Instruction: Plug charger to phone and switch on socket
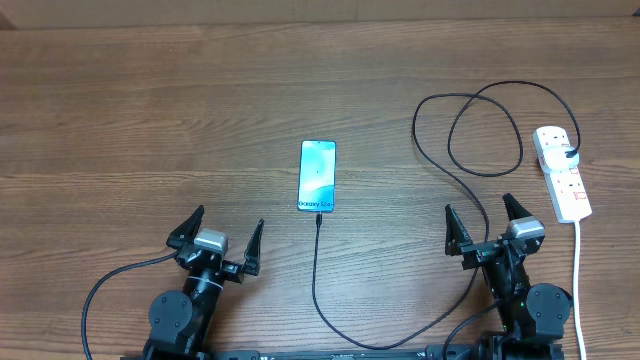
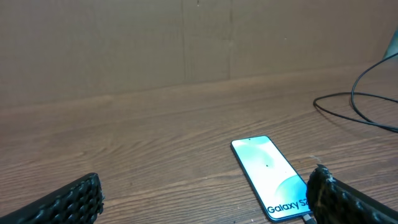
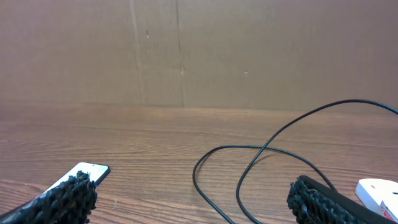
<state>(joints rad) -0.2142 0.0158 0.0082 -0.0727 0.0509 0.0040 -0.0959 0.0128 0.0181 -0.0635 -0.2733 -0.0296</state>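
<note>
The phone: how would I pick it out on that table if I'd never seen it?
Look at the middle of the wooden table. A slim rectangle lies flat there, the phone, with the tip of the black charger at its near end. Its light blue-teal screen sets it apart from the white socket far to its right.

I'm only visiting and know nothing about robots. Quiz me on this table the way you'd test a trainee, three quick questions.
1. True or false: the left gripper and the right gripper are both open and empty.
2. Which lies nearer the right gripper? A) the phone B) the power strip
3. Fill in: the charger cable runs from the white plug in the power strip and ends at the near edge of the ____.

Key: 1 true; 2 B; 3 phone.
</note>
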